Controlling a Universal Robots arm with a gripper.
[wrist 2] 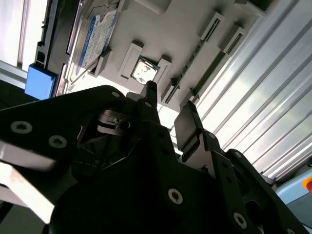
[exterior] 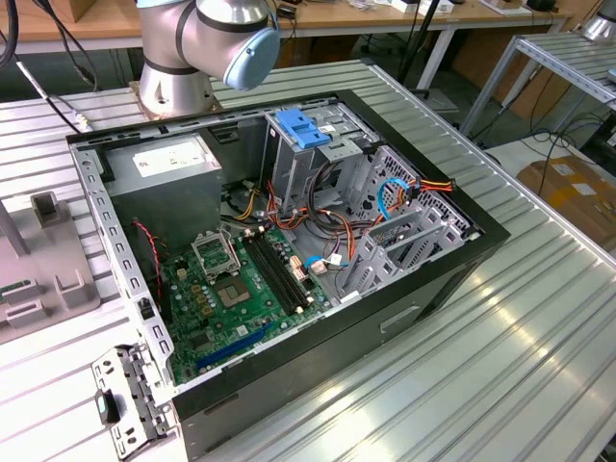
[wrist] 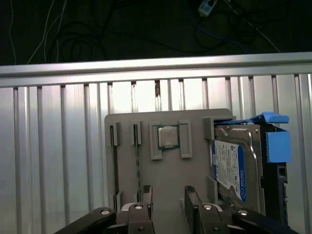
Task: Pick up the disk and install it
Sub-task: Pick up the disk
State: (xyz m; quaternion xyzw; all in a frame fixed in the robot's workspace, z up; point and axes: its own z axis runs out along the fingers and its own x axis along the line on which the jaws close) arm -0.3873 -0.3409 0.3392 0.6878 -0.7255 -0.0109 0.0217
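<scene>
The disk [wrist: 233, 165] is a silver-metal drive with a white and blue label and blue plastic rails [wrist: 277, 142]. It rests at one side of a grey fixture plate [wrist: 146, 170]. In the second wrist view the disk [wrist 2: 96, 40] lies beyond the fingertips, its blue rail [wrist 2: 41, 80] beside it. My gripper [wrist: 168, 204] hovers over the plate's middle, off to the side of the disk. It is open, with nothing between its black fingers [wrist: 145, 200]. The gripper [wrist 2: 168, 105] is closest to the small processor chip [wrist 2: 145, 72] set in the plate.
An open computer case [exterior: 462, 279] lies on the ribbed metal table [exterior: 539, 346], showing a green motherboard [exterior: 231, 298], a grey power-supply box [exterior: 168, 164], a drive cage with a light-blue latch piece [exterior: 303, 128], and loose cables. The arm's base [exterior: 178, 82] stands behind it. The fixture plate [exterior: 43, 269] sits at the exterior view's left.
</scene>
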